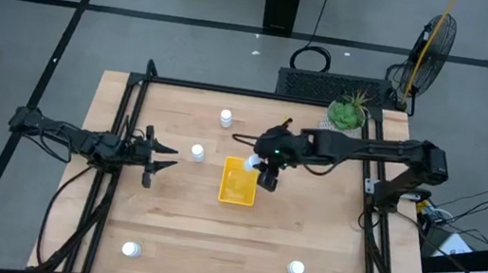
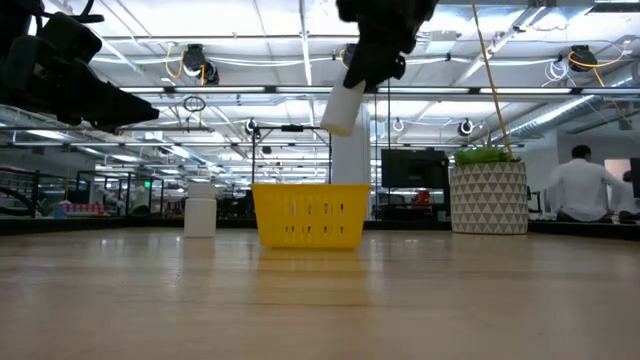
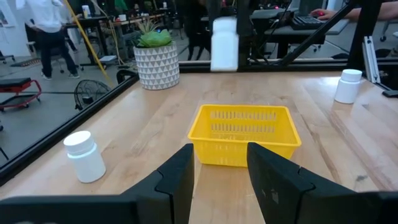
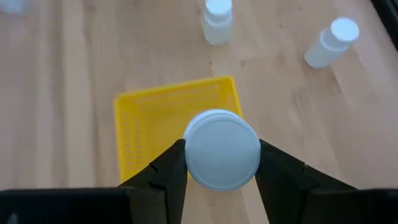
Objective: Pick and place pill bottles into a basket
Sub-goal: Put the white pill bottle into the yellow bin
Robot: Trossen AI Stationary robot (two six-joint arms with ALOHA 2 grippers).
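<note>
Wood planks make up the desk (image 1: 184,224), framed in black rails, with an open workshop and a person in white visible far behind it. Near the middle sits the yellow basket (image 1: 237,183), a small slotted plastic tray that shows no bottles inside in the left wrist and right wrist views. Directly over its 1 o'clock corner the right claw (image 1: 263,170) holds a pill bottle (image 4: 222,149) aloft, fingers pinching the white body from both sides just under the cap, the bottle hanging tilted well above the rim in the low view. These bottles look light, rigid and smooth-walled, so I judge a side pinch across the body as the sound hold; too light a squeeze may let one slip, and a drop from this height could make it bounce or tip out of the shallow tray. Four more stand on the desk: one (image 1: 197,153) just at 9 o'clock of the basket, one (image 1: 226,117) toward 11 o'clock, one (image 1: 130,250) far off at 7 o'clock and one (image 1: 296,269) at 5 o'clock. The left claw (image 1: 165,155) waits at 9 o'clock beyond the nearest bottle, fingers parted and holding nothing. A potted plant (image 1: 347,113) stands at the desk's 1 o'clock corner.
</note>
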